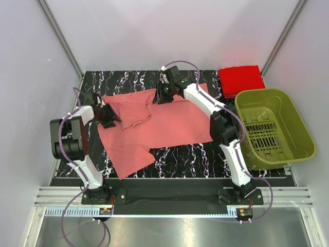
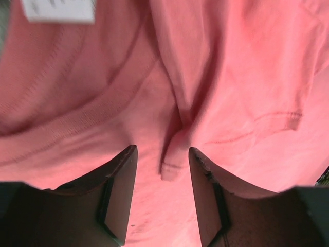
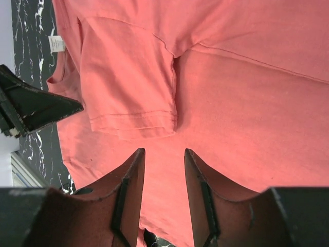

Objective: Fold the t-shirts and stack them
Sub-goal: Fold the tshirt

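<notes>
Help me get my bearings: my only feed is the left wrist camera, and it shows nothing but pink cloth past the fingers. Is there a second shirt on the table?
Observer: Yes. A red t-shirt lies folded at the far right corner of the table, to the right of the salmon-pink t-shirt spread in the middle.
Operator: Where is the other arm?
Observer: The right gripper hangs over the far edge of the salmon-pink t-shirt, jaws open, holding nothing.
Operator: What else is nearby?
Observer: An olive-green basket sits at the right end of the table, with nothing in it.
</notes>
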Available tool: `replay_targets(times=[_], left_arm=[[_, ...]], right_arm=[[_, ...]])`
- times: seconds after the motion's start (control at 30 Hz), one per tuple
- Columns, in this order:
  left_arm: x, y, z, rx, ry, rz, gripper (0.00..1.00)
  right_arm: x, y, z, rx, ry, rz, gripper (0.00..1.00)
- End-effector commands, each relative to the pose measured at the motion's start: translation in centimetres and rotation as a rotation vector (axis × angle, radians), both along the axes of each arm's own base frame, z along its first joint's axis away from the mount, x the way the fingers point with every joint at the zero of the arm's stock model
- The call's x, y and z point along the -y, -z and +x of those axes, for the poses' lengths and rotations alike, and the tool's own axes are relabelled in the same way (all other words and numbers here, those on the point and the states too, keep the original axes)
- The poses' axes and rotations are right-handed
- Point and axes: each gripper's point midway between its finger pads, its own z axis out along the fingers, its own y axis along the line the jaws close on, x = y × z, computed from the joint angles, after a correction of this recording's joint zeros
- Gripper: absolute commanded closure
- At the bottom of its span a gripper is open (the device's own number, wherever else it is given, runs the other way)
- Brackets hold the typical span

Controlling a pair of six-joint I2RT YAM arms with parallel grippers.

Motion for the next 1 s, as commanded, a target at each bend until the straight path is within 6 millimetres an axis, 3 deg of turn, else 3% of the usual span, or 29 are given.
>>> replay_targets(times=[0.0, 0.17, 0.33, 0.6, 0.7, 0.73, 0.83, 0.87, 0.97], left_arm=[[1.2, -2.8, 1.1, 0.122, 0.027, -0.001, 0.51], [2.2, -1.5, 0.2, 0.089, 0.053, 0.019, 0.58], [1.5, -0.3, -0.5, 0.033, 0.041, 0.084, 0.68], [2.6, -0.1, -0.4, 0.013, 0.087, 0.145, 0.69], [2.4, 0.2, -0.5, -0.007, 0.083, 0.171, 0.75], [2.2, 0.1, -0.5, -0.010, 0.077, 0.186, 0.85], [1.9, -0.8, -0.2, -0.007, 0.073, 0.230, 0.95], [1.6, -2.0, 0.5, 0.017, 0.065, 0.247, 0.97], [2.7, -3.7, 0.9, 0.022, 0.106, 0.309, 0.98]], right_arm=[[-0.6, -0.4, 0.6, 0.004, -0.010, 0.052, 0.56], [-0.9, 0.0, 0.4, -0.003, -0.008, 0.044, 0.57], [-0.6, 0.1, 0.4, 0.005, -0.001, 0.026, 0.57], [-0.6, 0.5, 0.2, -0.005, 0.004, 0.025, 0.58], [-0.4, 0.3, 0.4, 0.003, 0.011, 0.016, 0.59], [-0.3, 0.4, 0.3, 0.004, 0.011, 0.010, 0.59], [-0.1, 0.1, 0.3, 0.013, 0.016, 0.002, 0.59], [-0.1, 0.0, 0.4, 0.016, 0.017, 0.003, 0.59], [-0.2, -0.2, 0.3, 0.019, 0.016, 0.005, 0.59]])
